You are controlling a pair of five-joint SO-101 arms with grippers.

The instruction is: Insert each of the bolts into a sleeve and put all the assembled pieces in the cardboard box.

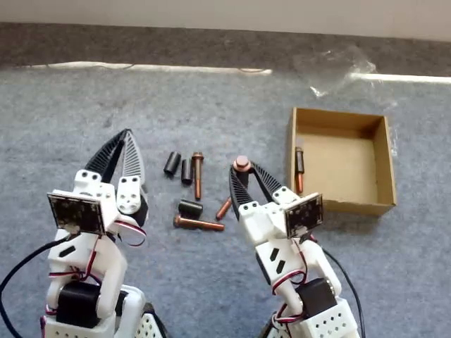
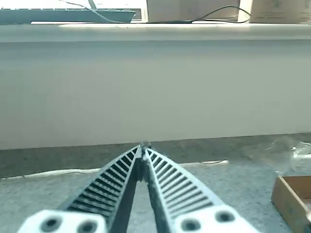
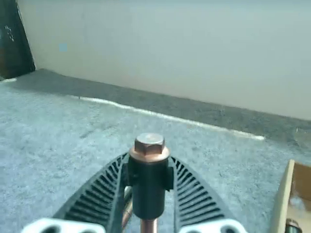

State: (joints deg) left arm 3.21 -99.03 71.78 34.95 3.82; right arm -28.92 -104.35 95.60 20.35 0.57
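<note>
My right gripper is shut on a bolt in a black sleeve, held upright with its copper head on top, just left of the cardboard box. One assembled piece lies inside the box by its left wall. On the carpet between the arms lie two black sleeves side by side, a bolt, a third sleeve and another bolt. A copper shaft shows beside the right gripper's finger. My left gripper is shut on nothing, raised to the left of the loose parts.
A crumpled clear plastic bag lies behind the box near the wall. A thin cable runs along the carpet's far edge. The box corner appears in the left wrist view. Grey carpet covers the table.
</note>
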